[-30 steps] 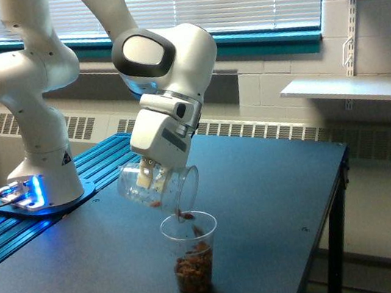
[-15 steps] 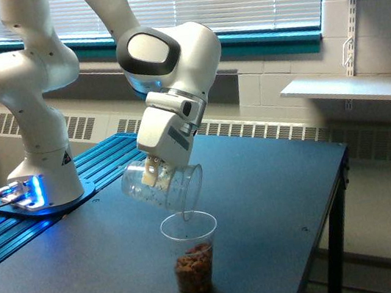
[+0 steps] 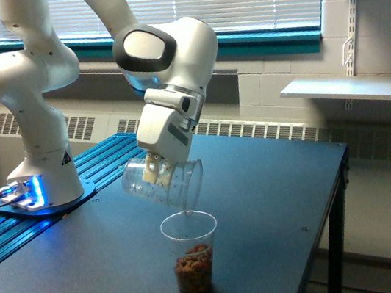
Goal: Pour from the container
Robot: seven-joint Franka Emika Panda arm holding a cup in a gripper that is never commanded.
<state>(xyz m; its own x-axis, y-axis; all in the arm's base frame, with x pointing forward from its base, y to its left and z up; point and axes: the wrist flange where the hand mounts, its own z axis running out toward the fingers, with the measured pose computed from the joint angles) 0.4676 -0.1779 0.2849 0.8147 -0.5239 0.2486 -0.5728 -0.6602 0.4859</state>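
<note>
Since 1 second ago, the container [image 3: 166, 184], pinched by the gripper [image 3: 156, 170], has stayed nearly empty.

End effector [image 3: 156, 169]: we see one finger plainly in front of the container [image 3: 165, 182] wall.
Arm: upper links cut off at the top edge.
Counter [image 3: 260, 181]: near side runs out of frame.
</note>
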